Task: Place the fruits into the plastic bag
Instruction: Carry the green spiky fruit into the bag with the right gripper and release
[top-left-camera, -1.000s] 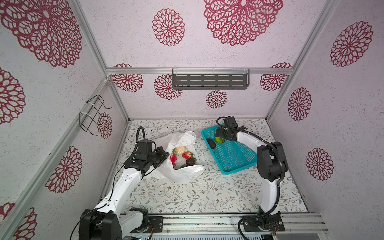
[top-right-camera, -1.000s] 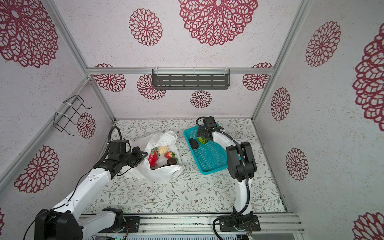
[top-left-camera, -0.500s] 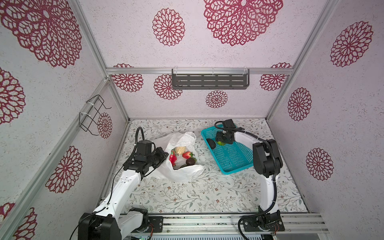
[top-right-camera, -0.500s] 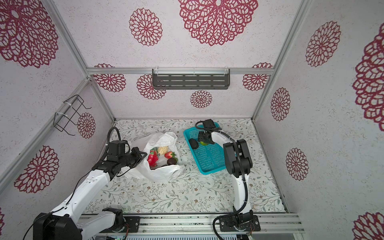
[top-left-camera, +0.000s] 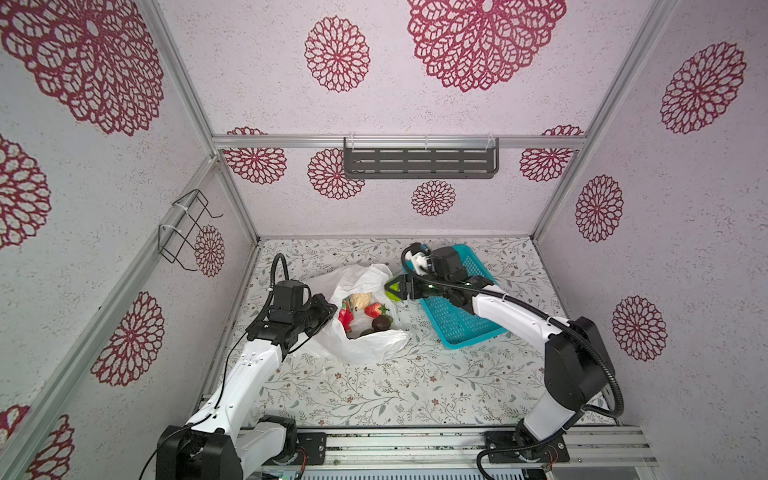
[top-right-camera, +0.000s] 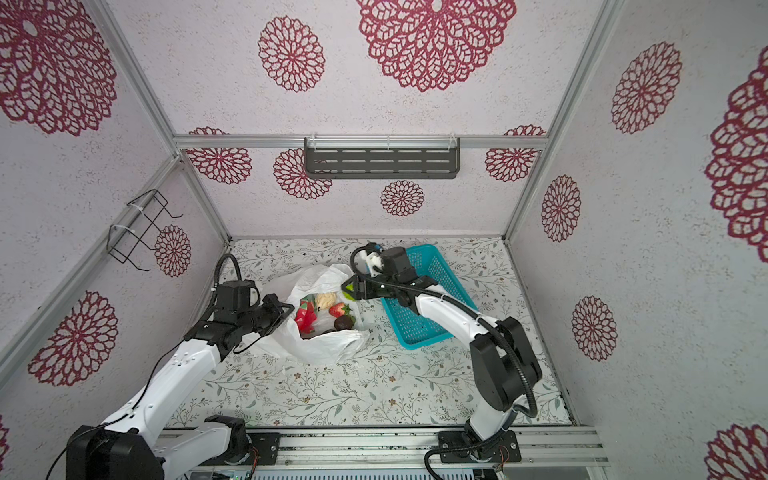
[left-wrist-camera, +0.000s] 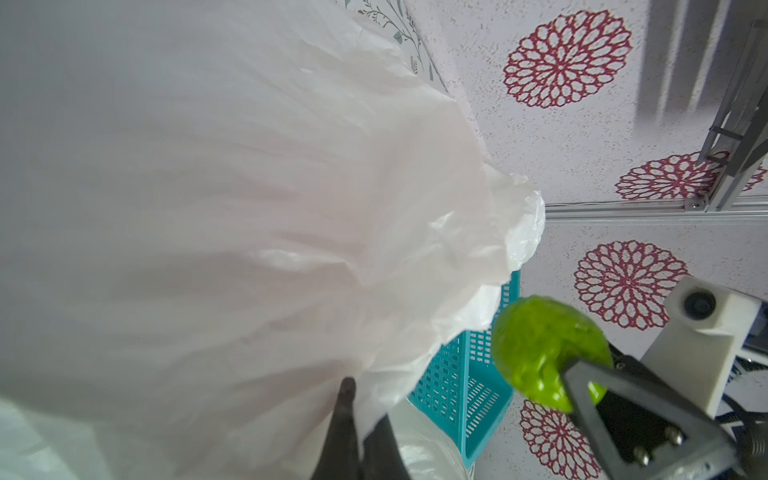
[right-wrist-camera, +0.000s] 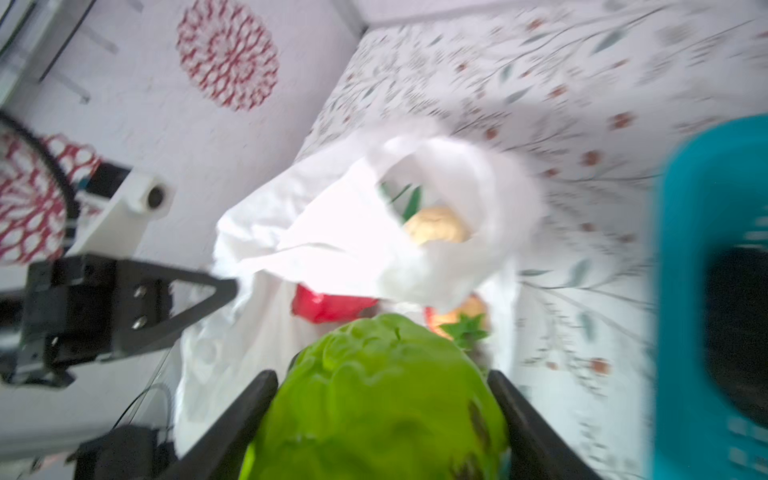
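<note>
The white plastic bag (top-left-camera: 365, 349) lies open on the table's left half. Inside it are a beige lump (top-left-camera: 360, 300), a strawberry (top-left-camera: 374, 310), a red-and-green piece (top-left-camera: 345, 316) and a dark ball (top-left-camera: 381, 322). My left gripper (top-left-camera: 331, 311) is shut on the bag's left rim, and the plastic (left-wrist-camera: 249, 208) fills the left wrist view around my gripper (left-wrist-camera: 361, 399). A green bumpy ball (top-left-camera: 394, 289) hangs in my right gripper (top-left-camera: 398, 289), which is shut on it just right of the bag's mouth. That ball (right-wrist-camera: 382, 399) sits between the black fingers (right-wrist-camera: 266, 382).
A teal perforated basket (top-left-camera: 469, 328) stands right of the bag, under my right arm. In the right wrist view a blurred dark shape (right-wrist-camera: 739, 332) lies inside it. A grey shelf (top-left-camera: 419, 163) hangs on the back wall and a wire rack (top-left-camera: 183, 232) on the left wall.
My right gripper has closed on the green ball in the basket and carried it left to the bag's mouth. The left gripper and the bag have stayed put.
</note>
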